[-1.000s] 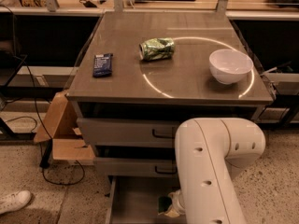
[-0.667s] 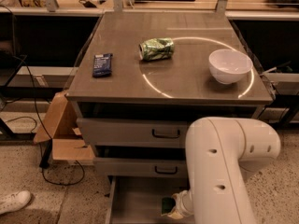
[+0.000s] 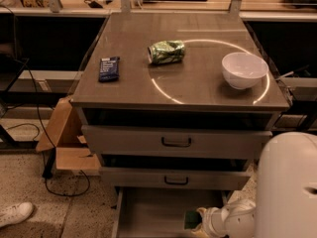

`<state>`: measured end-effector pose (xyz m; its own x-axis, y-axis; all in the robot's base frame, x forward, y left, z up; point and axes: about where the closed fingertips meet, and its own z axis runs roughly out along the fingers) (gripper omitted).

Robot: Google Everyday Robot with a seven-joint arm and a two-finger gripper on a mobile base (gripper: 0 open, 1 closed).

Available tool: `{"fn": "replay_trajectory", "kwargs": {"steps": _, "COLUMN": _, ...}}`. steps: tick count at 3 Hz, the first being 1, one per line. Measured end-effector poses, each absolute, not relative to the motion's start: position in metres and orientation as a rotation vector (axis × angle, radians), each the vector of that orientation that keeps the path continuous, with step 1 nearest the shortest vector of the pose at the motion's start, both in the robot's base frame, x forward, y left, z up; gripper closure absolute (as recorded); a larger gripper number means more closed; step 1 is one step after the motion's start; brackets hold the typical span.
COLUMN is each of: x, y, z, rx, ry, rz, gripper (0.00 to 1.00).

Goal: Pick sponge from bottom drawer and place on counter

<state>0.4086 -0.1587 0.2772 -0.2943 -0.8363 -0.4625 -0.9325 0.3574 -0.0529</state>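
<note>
Desk [image 3: 130, 90]: grey-brown top marked with a thin white circle. A crushed green can [image 3: 167, 52] sits at the circle's left edge, a white bowl [image 3: 244, 69] at its right, and a dark blue packet [image 3: 109, 68] well apart to the left.
Room: speckled floor [image 3: 29, 182]; cardboard box [image 3: 67, 145] beside the cabinet; a white shoe [image 3: 15, 214] at lower left.
Bottom drawer [image 3: 153, 214]: pulled open, pale inside.
Sponge [image 3: 191, 220]: in the drawer's right part, green face showing.
Jaws: down in the drawer at the end of the white arm [image 3: 287, 182], holding the sponge. They are clenched on it.
</note>
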Motion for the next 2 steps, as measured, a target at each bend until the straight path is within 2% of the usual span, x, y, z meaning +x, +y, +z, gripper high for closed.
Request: {"fn": "replay_trajectory", "kwargs": {"steps": 2, "x": 0.4177, "y": -0.1657, "z": 0.2855, "rx": -1.545, "ry": 2.214, "rz": 0.278, "gripper": 1.00}}
